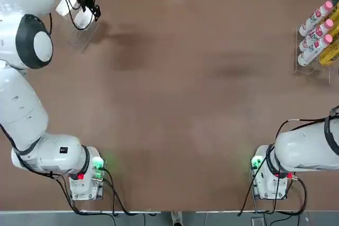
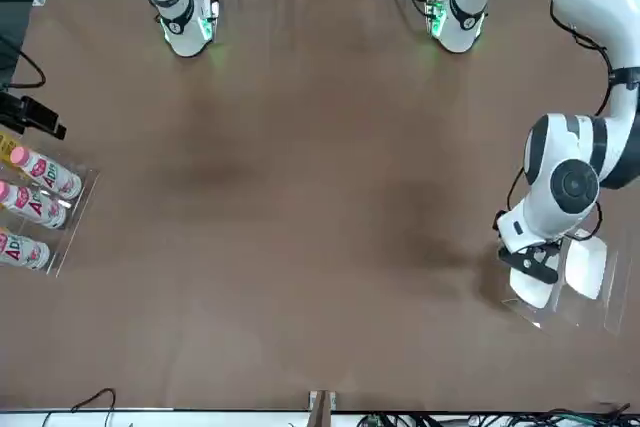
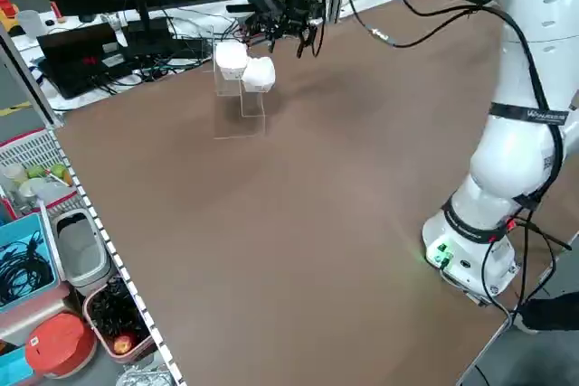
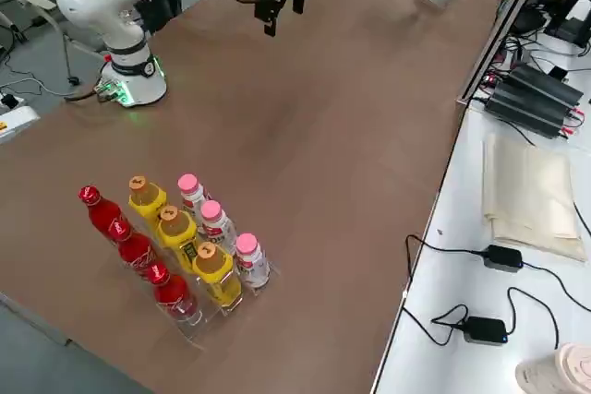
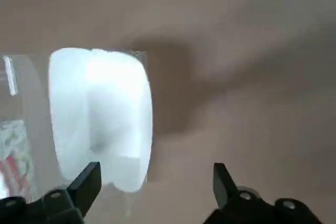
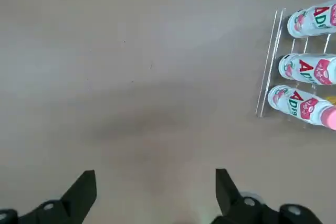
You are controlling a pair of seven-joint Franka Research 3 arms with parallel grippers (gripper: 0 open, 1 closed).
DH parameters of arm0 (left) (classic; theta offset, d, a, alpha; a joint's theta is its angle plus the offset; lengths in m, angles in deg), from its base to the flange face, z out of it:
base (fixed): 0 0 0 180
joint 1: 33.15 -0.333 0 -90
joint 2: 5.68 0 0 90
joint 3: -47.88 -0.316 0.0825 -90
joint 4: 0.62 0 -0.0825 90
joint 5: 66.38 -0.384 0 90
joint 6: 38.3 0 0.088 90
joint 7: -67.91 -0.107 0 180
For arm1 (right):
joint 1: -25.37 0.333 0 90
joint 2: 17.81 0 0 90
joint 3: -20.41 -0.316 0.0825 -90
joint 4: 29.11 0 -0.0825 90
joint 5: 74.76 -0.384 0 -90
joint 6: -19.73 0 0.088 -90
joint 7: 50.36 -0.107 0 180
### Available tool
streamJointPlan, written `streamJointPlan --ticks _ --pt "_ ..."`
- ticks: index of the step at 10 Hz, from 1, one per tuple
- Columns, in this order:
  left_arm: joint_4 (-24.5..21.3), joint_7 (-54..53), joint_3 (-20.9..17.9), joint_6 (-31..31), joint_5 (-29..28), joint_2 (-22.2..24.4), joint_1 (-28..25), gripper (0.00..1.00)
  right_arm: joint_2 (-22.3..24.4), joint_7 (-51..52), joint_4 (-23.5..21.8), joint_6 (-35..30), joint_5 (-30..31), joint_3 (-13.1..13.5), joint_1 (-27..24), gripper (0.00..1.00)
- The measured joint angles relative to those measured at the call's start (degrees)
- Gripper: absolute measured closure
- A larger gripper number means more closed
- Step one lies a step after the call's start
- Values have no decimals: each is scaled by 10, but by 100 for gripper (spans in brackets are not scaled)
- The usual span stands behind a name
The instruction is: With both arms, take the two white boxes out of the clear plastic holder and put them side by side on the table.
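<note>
Two white boxes [image 3: 231, 59] [image 3: 260, 74] stand in the clear plastic holder [image 3: 242, 110] at the table's far left corner. From overhead they show as box [image 1: 66, 5] and box [image 1: 83, 18] above the holder [image 1: 79, 34]. My left gripper [image 1: 90, 5] hovers just beside the nearer box, open. In the left wrist view this box [image 5: 100, 114] lies ahead of one fingertip, off to one side of the left gripper [image 5: 156, 170], not between the fingers. My right gripper [image 6: 155, 174] hangs open over bare table [image 6: 131, 77], holding nothing.
A clear rack of pink-capped bottles [image 1: 315, 33] sits at the table's right edge, with yellow and red bottles [image 4: 148, 246] beside them. Cables, a monitor and bins [image 3: 54, 241] lie beyond the table's left side. The brown table [image 1: 180, 104] stretches between the arms.
</note>
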Motion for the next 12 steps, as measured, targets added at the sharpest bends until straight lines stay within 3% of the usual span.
streamJointPlan --ticks 2,4,5,6,7,8,10,11,12 --pt "-52 -6 0 -82 -20 -11 -18 4 0 0 -34 41 -1 -1 0 0" --pt "-61 -6 0 -107 -44 -26 -27 11 7 0 -85 97 -3 -2 1 0" --pt "-61 -6 0 -115 -61 -32 -31 21 16 0 -114 124 -5 -3 2 0" --pt "-61 -6 0 -117 -72 -32 -32 39 26 0 -141 148 -8 -4 3 0" --pt "-59 -6 0 -117 -76 -32 -32 46 34 0 -164 169 -10 -5 3 0" --pt "-58 -6 1 -117 -77 -31 -31 53 39 0 -179 180 -11 -5 3 0" --pt "-56 -6 1 -115 -77 -26 -30 79 45 0 -201 205 -12 -6 3 0" --pt "-56 -5 2 -114 -77 -24 -30 84 45 0 -211 217 -17 -6 4 0" --pt "-55 -4 2 -113 -77 -22 -29 98 45 0 -220 227 -25 -7 4 0"
